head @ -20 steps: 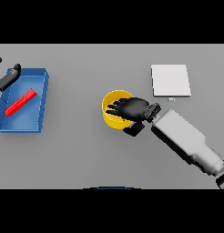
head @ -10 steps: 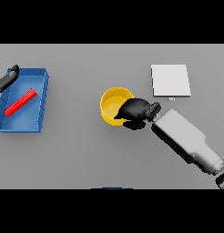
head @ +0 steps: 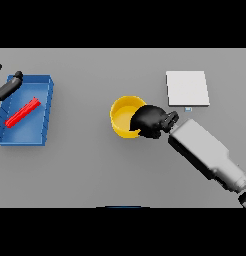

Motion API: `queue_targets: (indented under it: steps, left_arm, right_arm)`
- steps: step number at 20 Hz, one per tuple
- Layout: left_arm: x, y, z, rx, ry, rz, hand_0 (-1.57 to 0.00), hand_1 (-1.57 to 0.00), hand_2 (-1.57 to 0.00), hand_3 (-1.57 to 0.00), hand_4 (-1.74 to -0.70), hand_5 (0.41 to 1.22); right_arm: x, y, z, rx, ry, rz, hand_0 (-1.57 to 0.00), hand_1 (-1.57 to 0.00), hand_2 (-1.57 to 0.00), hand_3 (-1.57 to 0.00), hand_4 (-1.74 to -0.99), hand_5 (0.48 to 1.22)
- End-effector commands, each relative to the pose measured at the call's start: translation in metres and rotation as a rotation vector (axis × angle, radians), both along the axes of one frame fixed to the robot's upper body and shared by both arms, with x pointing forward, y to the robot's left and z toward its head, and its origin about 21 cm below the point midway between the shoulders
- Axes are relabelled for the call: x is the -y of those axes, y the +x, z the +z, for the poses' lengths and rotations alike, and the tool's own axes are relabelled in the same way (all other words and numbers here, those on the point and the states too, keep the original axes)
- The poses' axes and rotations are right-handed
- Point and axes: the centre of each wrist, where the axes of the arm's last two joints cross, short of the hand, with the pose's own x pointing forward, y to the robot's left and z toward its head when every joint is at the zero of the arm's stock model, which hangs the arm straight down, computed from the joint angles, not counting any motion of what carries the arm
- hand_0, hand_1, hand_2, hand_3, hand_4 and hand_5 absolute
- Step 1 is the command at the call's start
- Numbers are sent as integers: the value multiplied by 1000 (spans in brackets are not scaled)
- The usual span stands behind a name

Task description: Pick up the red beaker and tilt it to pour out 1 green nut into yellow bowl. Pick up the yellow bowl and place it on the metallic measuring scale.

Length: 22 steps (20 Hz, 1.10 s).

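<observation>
A yellow bowl [head: 124, 114] sits near the table's middle. My right hand [head: 151, 121] has its fingers curled over the bowl's right rim, gripping it. The metallic scale [head: 187, 88] is a flat pale square to the upper right of the bowl. A red beaker [head: 23, 113] lies on its side inside a blue tray [head: 44, 116] at the left. My left hand [head: 7, 88] shows at the far left edge over the tray's upper corner, fingers relaxed. No green nut can be made out in the bowl.
The blue tray stands at the left side of the grey table. Bare table lies between the tray and the bowl, and in front of the bowl.
My right hand's fingers have curled down over the bowl's right rim, uncovering its inside. The bowl has shifted slightly up and to the left; the left hand has hardly moved.
</observation>
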Motion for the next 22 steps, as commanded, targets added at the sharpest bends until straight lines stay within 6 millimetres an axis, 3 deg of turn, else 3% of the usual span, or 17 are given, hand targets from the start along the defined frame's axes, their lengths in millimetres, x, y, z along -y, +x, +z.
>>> queue_targets:
  steps: [1,8,10,16,22]
  left_arm:
    - [-2,-2,-4,-14,-4,7,1,1,1,1,-717,695]
    - [2,-3,-5,-2,1,5,1,1,1,1,-722,688]
    - [-1,-4,-4,-6,9,2,1,1,1,1,-714,686]
    - [3,-4,1,-3,2,1,1,1,1,1,-723,698]
    - [2,-3,4,-20,5,17,1,1,1,1,-729,720]
  right_arm:
    - [3,1,4,1,7,-6,-1535,-1532,-1327,-1323,-1727,1211]
    - [16,1,49,41,57,-75,-1563,-1563,-1432,-1208,-1738,1219]
    - [30,4,64,87,60,-115,-1566,-1566,-1455,-1180,-1739,1220]
    - [51,11,69,142,55,-185,-1565,-1570,-1513,-1155,-1741,1220]
    - [83,33,72,201,75,-297,-1569,-1571,-1530,-1151,-1741,1221]
